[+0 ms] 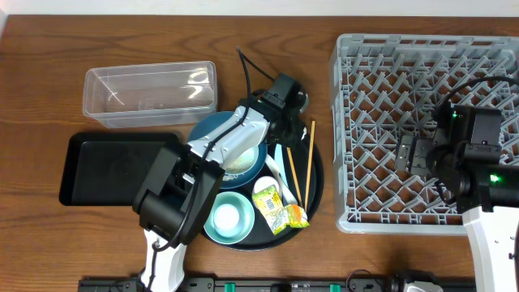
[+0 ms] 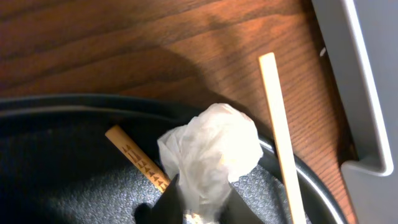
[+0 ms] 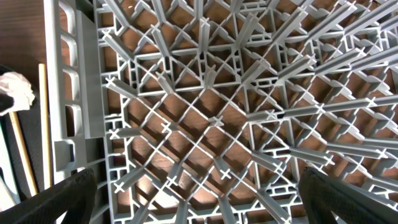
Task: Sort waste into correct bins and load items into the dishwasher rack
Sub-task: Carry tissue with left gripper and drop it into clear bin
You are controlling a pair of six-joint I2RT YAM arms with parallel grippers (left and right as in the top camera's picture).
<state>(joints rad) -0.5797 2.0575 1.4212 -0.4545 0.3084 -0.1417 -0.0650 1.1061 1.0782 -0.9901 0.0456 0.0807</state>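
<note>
Crumpled tissue (image 2: 211, 152) in left hand (image 2: 198, 208) (plain from wrist, hidden overhead)

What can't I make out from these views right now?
- Overhead: the crumpled tissue is hidden under the left arm.
- Overhead: that arm covers most of the dark-blue bowl; contents unclear.
- Left wrist: the printed chopstick runs behind the tissue; its other end is unseen.
- Right wrist: the right gripper is cropped by the bottom edge; only two dark corners show.
</note>
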